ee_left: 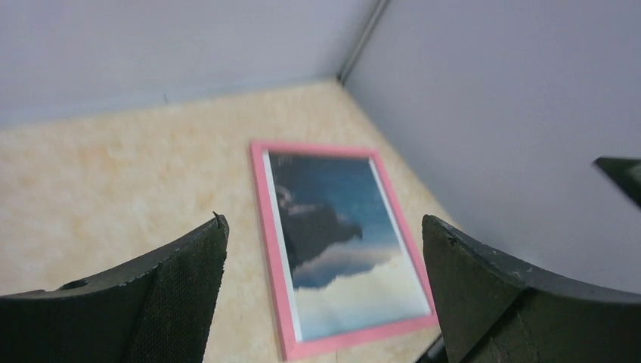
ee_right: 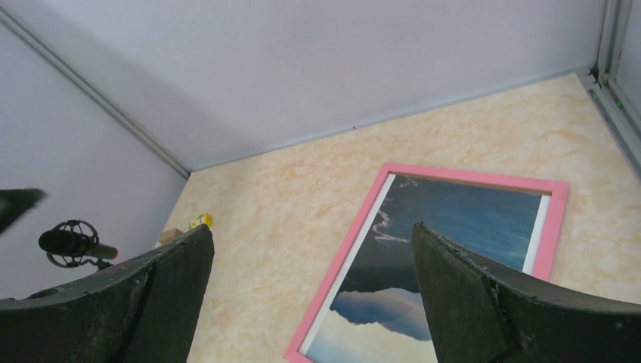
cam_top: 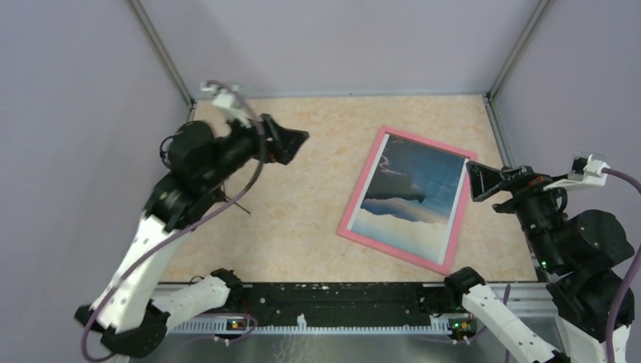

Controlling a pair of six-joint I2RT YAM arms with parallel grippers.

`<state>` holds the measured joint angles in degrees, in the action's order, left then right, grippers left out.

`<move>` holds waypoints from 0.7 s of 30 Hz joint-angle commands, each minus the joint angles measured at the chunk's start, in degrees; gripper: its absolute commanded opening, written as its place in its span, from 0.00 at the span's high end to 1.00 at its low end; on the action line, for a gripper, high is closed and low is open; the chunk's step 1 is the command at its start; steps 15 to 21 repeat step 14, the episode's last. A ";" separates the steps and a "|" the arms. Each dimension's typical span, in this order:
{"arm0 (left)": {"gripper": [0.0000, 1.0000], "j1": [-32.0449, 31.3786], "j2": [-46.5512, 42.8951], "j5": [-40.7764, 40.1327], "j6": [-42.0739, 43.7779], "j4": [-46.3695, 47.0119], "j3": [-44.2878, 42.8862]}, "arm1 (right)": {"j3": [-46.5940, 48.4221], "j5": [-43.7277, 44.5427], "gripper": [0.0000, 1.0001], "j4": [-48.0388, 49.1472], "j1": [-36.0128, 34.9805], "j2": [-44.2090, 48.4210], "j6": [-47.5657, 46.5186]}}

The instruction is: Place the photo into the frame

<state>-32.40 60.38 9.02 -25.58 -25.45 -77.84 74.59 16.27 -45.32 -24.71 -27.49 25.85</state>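
The photo, blue sky with dark cloud and white mist, lies flat inside the salmon-pink frame on the table, right of centre. Both show in the left wrist view, photo and frame, and in the right wrist view, photo and frame. My left gripper is open and empty, raised over the left part of the table, well left of the frame. My right gripper is open and empty, raised high above the frame's right side.
Grey walls with metal corner posts enclose the beige marbled table. A black rail runs along the near edge between the arm bases. A small yellow object lies near the far left wall in the right wrist view.
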 commanded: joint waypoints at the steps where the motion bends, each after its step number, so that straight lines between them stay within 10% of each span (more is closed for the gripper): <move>1: 0.01 -0.07 -11.52 -7.40 8.69 -6.40 -6.49 | 4.55 -2.28 0.01 1.76 -0.16 -0.91 -5.53; 21: 0.01 -0.10 -20.50 -4.43 12.12 -4.62 -6.97 | 2.27 -6.08 0.01 4.37 -0.22 0.16 -4.72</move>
